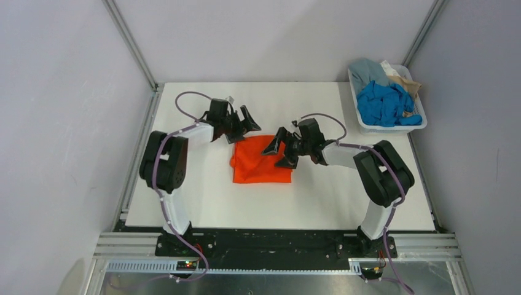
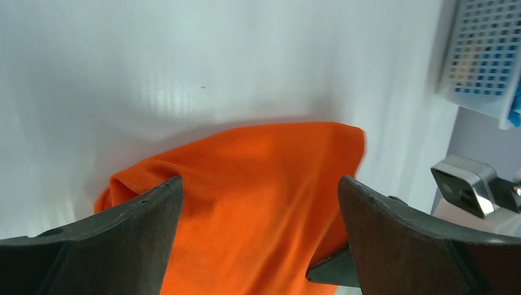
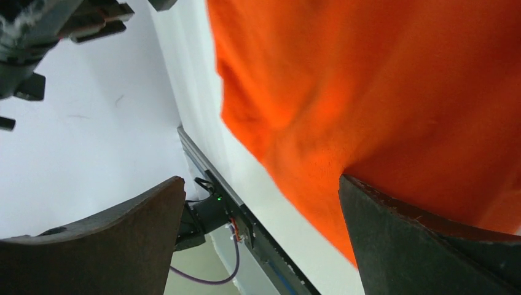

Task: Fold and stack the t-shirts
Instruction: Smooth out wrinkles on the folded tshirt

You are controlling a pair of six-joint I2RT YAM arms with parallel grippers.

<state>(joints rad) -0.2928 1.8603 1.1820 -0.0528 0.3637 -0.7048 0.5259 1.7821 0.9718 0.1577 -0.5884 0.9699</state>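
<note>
The orange t-shirt [image 1: 261,161] lies folded into a small rectangle at the middle of the white table [image 1: 203,196]. It also shows in the left wrist view [image 2: 264,203] and the right wrist view [image 3: 381,92]. My left gripper [image 1: 241,126] is open and empty, just above the shirt's far left corner. My right gripper [image 1: 278,152] is open and empty, over the shirt's right edge. The bright blue t-shirt [image 1: 386,103], a pale grey-blue one [image 1: 368,70] and a beige one [image 1: 407,83] lie crumpled in the white basket [image 1: 393,128].
The white basket stands at the table's far right corner and shows in the left wrist view [image 2: 476,55]. Grey walls and metal frame posts [image 1: 132,43] enclose the table. The arm bases sit on the black rail [image 1: 276,243] at the near edge.
</note>
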